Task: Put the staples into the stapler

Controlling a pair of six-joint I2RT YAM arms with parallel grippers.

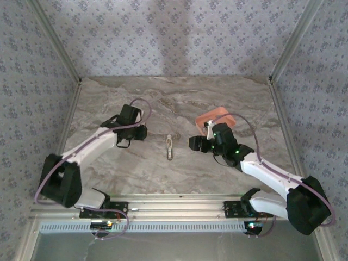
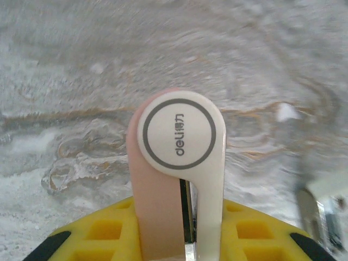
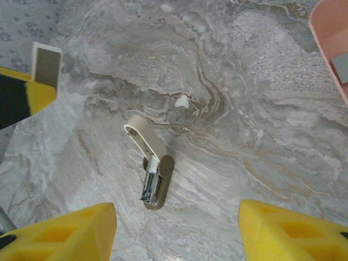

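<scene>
The stapler (image 3: 154, 175) lies open on the marble table (image 1: 179, 103), its beige arm flipped up and the metal magazine bare; it also shows as the stapler (image 1: 170, 147) between the two arms. My right gripper (image 3: 176, 209) hangs open above it, the stapler just ahead of its yellow fingers (image 3: 81, 231). My left gripper (image 2: 179, 206) is shut on a pink-and-white piece (image 2: 176, 136) with a round "deli" mark, held upright to the left of the stapler. A grey strip of staples (image 3: 341, 68) lies in the salmon-pink tray (image 3: 326, 32).
The pink tray (image 1: 215, 116) sits behind my right gripper (image 1: 194, 144), right of centre. My left gripper (image 1: 133, 136) is left of the stapler. Patterned walls with metal rails close the table at the back and both sides.
</scene>
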